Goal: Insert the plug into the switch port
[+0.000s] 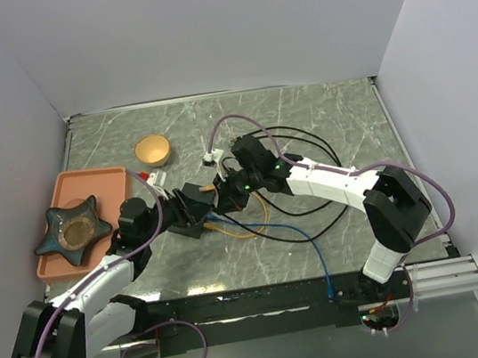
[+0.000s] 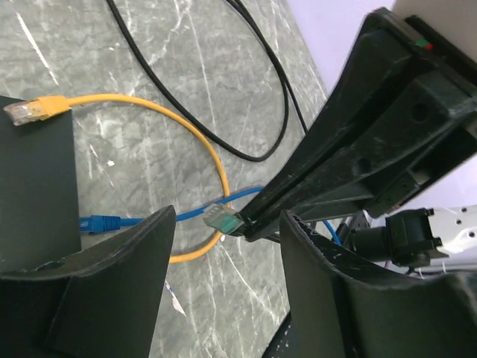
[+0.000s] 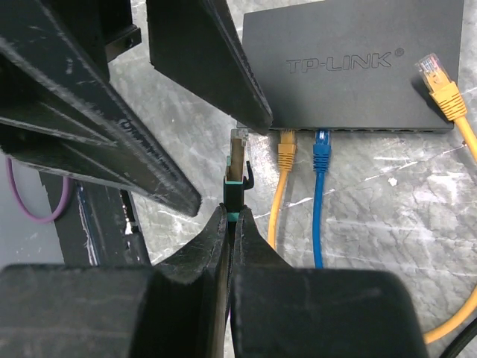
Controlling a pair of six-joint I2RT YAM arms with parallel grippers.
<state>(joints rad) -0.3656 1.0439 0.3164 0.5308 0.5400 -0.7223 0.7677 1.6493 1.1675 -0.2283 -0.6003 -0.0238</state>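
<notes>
The switch (image 3: pixel 350 67), a flat black box marked TP-LINK, lies on the marble table; it also shows in the left wrist view (image 2: pixel 37 186) and the top view (image 1: pixel 184 232). A yellow plug (image 3: pixel 285 149) and a blue plug (image 3: pixel 321 145) sit in its ports. My right gripper (image 3: pixel 229 212) is shut on a plug with a teal boot (image 3: pixel 235 179), whose tip is in the air, well above the level of the ports, left of the yellow plug. My left gripper (image 2: pixel 227 276) is open, and the held plug (image 2: pixel 223 220) hangs in front of its gap. One left finger (image 3: pixel 201 60) overlaps the switch's left corner.
A loose yellow plug (image 3: pixel 440 78) lies on top of the switch. Yellow (image 1: pixel 246 227), blue (image 1: pixel 317 248) and black (image 1: pixel 306 146) cables loop beside the arms. An orange tray (image 1: pixel 87 188) holding a dark star-shaped dish (image 1: pixel 74 229) stands at the left, and a wooden bowl (image 1: pixel 153 149) behind.
</notes>
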